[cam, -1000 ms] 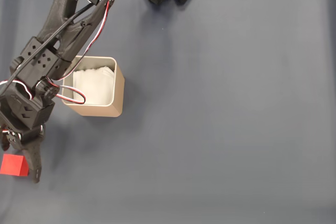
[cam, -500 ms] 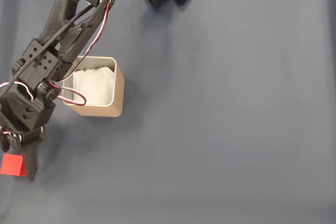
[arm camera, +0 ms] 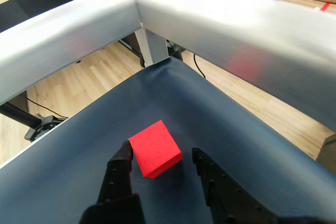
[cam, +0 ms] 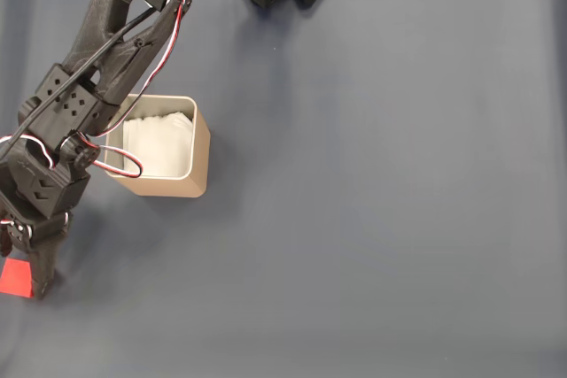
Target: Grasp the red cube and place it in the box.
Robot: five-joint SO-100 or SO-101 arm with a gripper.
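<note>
Change: over the last second the gripper's fingers have begun to close, nudging the red cube toward 9 o'clock in the fixed view, where most of it still shows (cam: 12, 275), so the grasp is near.
Position: in the wrist view the red cube (arm camera: 155, 148) sits on the dark mat between spread, unclosed fingers, the left pad (arm camera: 124, 162) touching or nearly so; the box (cam: 200, 143) stands at 1 o'clock from the cube, well apart.

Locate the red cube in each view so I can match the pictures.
Fixed view: the red cube sits at the far left edge, low in the frame, partly covered by the hand.
Wrist view: lower centre, on the dark mat.
Shared landmark: the hand, whose fingers flank the cube.
</note>
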